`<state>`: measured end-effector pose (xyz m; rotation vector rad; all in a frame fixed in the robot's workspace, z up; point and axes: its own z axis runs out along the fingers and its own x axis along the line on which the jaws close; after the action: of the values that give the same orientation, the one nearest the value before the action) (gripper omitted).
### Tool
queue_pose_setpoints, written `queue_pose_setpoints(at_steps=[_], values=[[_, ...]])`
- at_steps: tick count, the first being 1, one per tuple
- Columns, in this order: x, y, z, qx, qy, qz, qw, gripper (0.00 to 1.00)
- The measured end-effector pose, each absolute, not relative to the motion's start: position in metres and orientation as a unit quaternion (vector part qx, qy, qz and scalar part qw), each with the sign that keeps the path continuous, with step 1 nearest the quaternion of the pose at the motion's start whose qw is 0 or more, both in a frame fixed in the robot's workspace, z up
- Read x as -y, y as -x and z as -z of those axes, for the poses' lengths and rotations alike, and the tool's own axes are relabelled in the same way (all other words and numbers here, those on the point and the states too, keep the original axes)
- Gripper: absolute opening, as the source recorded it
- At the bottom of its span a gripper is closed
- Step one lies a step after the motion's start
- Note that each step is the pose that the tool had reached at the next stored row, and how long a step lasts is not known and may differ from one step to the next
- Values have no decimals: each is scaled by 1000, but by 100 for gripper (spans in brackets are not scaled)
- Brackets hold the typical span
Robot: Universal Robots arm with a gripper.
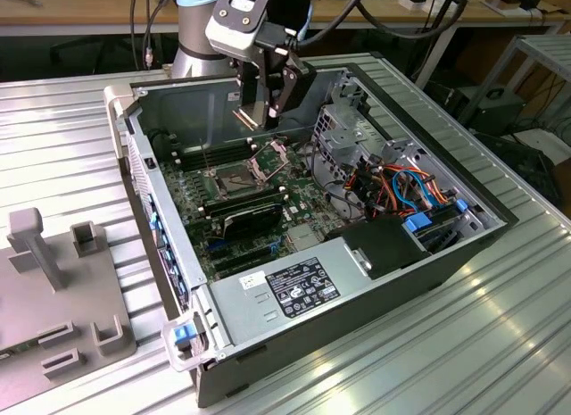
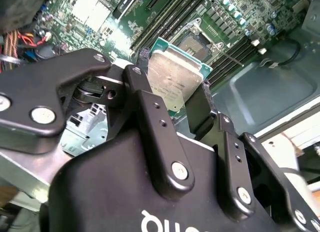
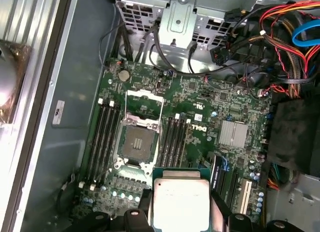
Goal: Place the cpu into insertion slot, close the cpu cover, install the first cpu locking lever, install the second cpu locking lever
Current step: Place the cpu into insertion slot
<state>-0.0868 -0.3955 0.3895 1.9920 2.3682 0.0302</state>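
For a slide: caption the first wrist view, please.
Gripper holding the cpu over the board, short of the empty insertion slot; cpu cover open.

- Chip (image 3: 180,204): dull silver-grey face, teal-green border.
- Gripper (image 2: 170,92): matt black, bright silver screw heads, white marking.
- Board (image 3: 200,107): green, speckled with small silver and black parts.
- Socket (image 3: 136,142): dark centre, silver rim.
- Cover (image 3: 144,93): silvery-brown frame.
- Memory slots (image 3: 102,137): black, white end clips.
- Cables (image 1: 406,187), at 3 o'clock of the board in the exterior view: red, orange, blue, black.
- Case (image 3: 75,142): plain grey metal.
- Label (image 1: 302,290): black, white marks.
- Latch (image 1: 185,333), at 7 o'clock of the case in the exterior view: blue.
- Table (image 1: 500,326): silver, ribbed in parallel lines.
- Fixture (image 1: 53,290), at 8 o'clock in the exterior view: flat grey.
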Motion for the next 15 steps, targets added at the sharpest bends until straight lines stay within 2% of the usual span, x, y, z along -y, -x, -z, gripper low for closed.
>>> queue_pose_setpoints(at_steps=[15], values=[[395, 87, -388, -674, -738, -7, 25, 55]])
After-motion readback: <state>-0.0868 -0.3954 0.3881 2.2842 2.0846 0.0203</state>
